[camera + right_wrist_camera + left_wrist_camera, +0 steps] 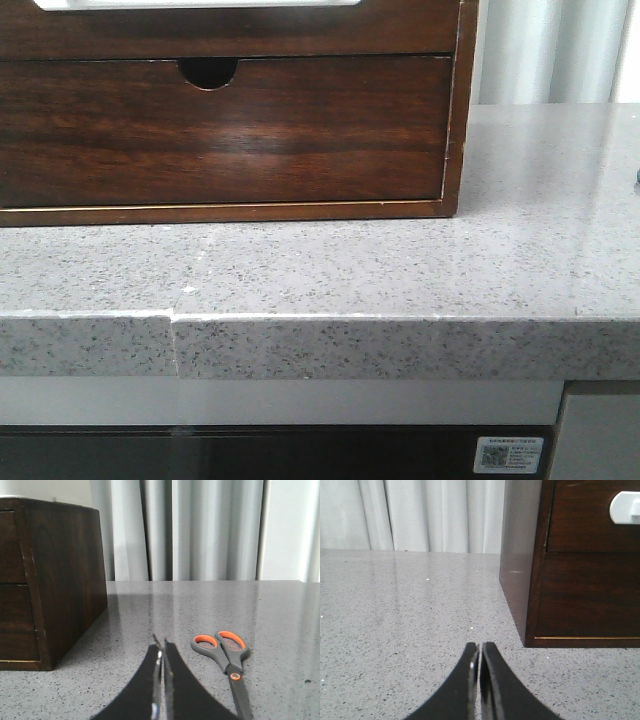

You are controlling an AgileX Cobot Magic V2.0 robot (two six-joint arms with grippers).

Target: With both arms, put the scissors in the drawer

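Grey scissors [227, 657] with orange-lined handles lie flat on the speckled grey counter, seen only in the right wrist view. My right gripper [162, 647] is shut and empty, low over the counter just beside the scissors' handles. The drawer [250, 35] is the upper dark-brown front of the wooden cabinet, closed, with a pale rounded handle on it. It also shows in the left wrist view [580, 520]. My left gripper [480, 650] is shut and empty, low over the counter near the cabinet's front corner. Neither gripper shows in the front view.
The wooden cabinet [60, 580] stands on the counter [400, 270]. Its lower drawer [230, 130] has a small half-round notch and is closed. White curtains [200, 530] hang behind. The counter's front edge [350, 320] runs across the front view.
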